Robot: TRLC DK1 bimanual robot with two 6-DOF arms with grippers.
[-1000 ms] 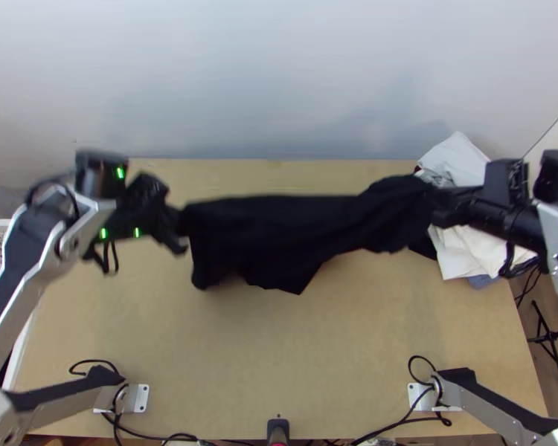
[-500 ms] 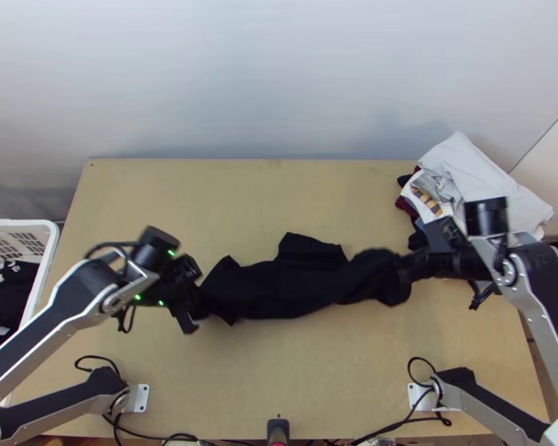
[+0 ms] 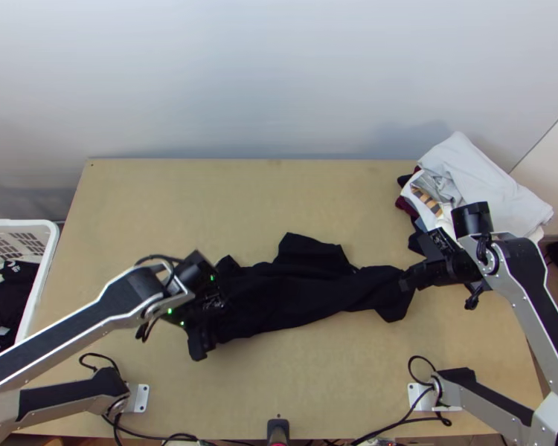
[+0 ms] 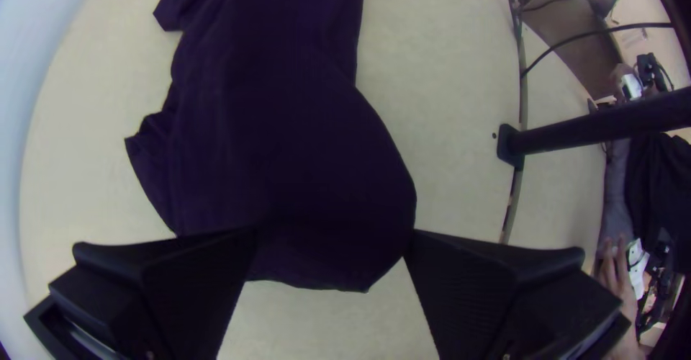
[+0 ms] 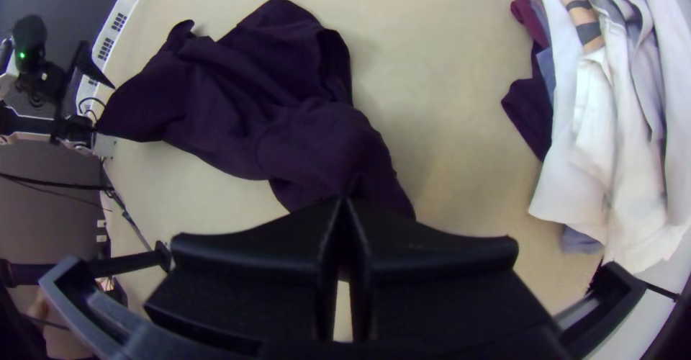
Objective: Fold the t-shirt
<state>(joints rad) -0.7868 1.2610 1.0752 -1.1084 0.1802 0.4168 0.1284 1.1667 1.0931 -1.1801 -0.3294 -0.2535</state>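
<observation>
This looks like a robot lab or workshop: two jointed robot arms (image 3: 78,318) at a plain wooden table (image 3: 204,193), metal plates (image 3: 140,398) fixed to it, loose cables (image 3: 420,357) near its edge, and a bare pale wall (image 3: 279,74) behind

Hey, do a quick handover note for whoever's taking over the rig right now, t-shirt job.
Left gripper: open, fingers apart, one end of the shirt between them.
Right gripper: shut on the shirt's other end.
T-shirt: dark, bunched lengthwise across the middle of the table, a flap sticking out toward the far edge.
Done: shirt is on the table; no neat fold made.
Left: probably spread it flat, then fold.
Nearby: clothes pile at the far right corner.
</observation>
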